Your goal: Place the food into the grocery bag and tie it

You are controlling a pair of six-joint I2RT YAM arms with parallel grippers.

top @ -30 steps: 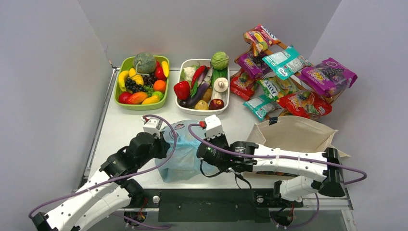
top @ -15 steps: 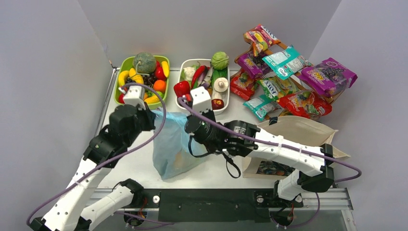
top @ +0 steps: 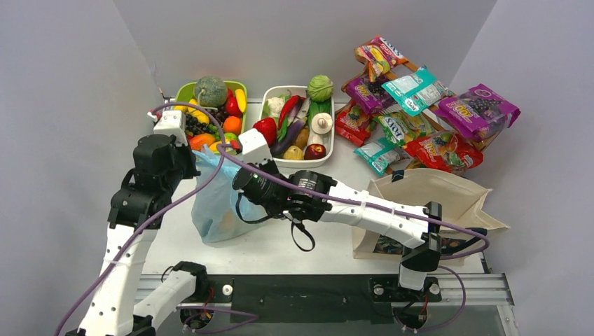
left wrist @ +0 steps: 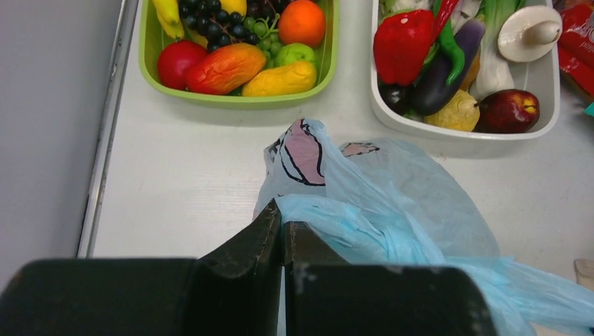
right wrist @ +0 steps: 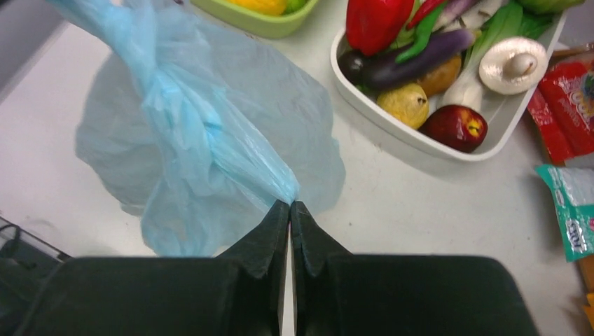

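The blue grocery bag [top: 218, 210] is strung between my left pincer [left wrist: 282, 225] and right pincer [right wrist: 290, 208], its body sagging over the counter [left wrist: 182, 182]. Just behind it sit the green tray [left wrist: 231, 100] and white tray [left wrist: 462, 131] of toy produce, with snack packets [top: 420, 105] and a canvas tote [top: 427, 196] off to my right. Both pincers are pinched fully closed on twisted plastic at the bag's top.

— What sits inside the grocery bag [top: 217, 204]?
— Cannot tell; its crinkled film hides it. Beyond the bag, the left arm [top: 150, 164] covers the green tray's [left wrist: 235, 101] near-left corner.
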